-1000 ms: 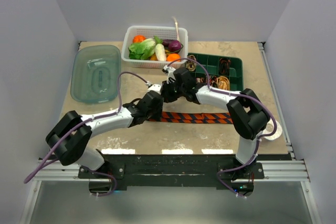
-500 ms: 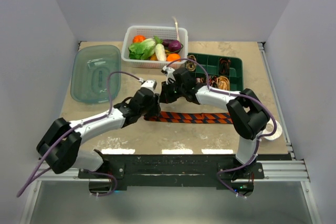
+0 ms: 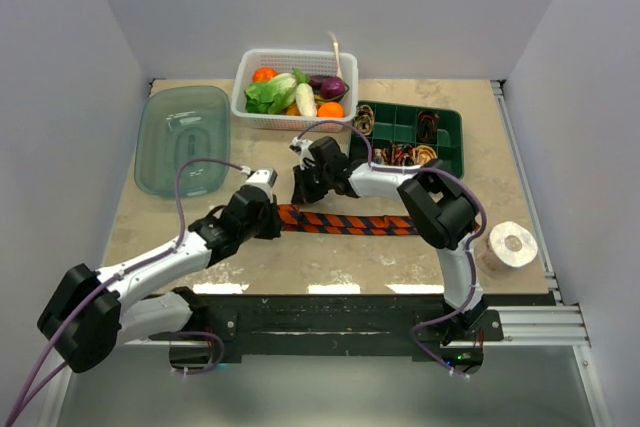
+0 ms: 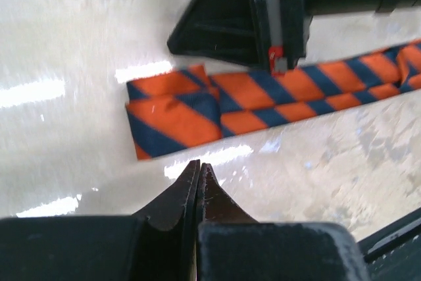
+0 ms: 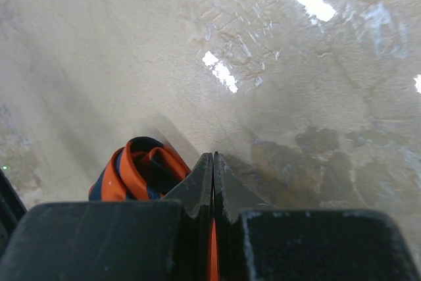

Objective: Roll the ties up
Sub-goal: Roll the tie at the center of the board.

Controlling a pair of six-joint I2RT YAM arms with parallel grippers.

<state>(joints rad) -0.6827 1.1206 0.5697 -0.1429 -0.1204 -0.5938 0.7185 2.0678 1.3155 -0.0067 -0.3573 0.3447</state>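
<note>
Worktop (image 3: 330, 259) carries, back row left to right: clear lidded tub (image 3: 180, 137), white basket (image 3: 240, 82) of vegetables, green tray (image 3: 455, 142) with compartments. White tape roll (image 3: 508, 244) sits near the right edge, not part of the job.

Striped tie (image 3: 350, 222), orange and dark, lies flat across the middle of the worktop. Its left end is folded back over itself, so only the first turn is started. Coiled ties (image 3: 425, 155) sit in the tray compartments, so I'd judge those done and this one in hand.

Right gripper (image 5: 212, 162): fingers pressed together, a sliver of orange showing in the slit and a small loop of the tie bulging just beside them. Looks like it's coming down shut on the striped tie near the fold.

Left gripper (image 4: 199, 172): fingers pressed together on nothing, tip just short of the folded end, not touching it.

Step as I read it: starting the roll at the left end. Next move needs the left gripper to spread, take the doubled end and turn it over toward the right while the right one holds the fabric taut. Risk is the fold springing flat if the right one lifts early.
</note>
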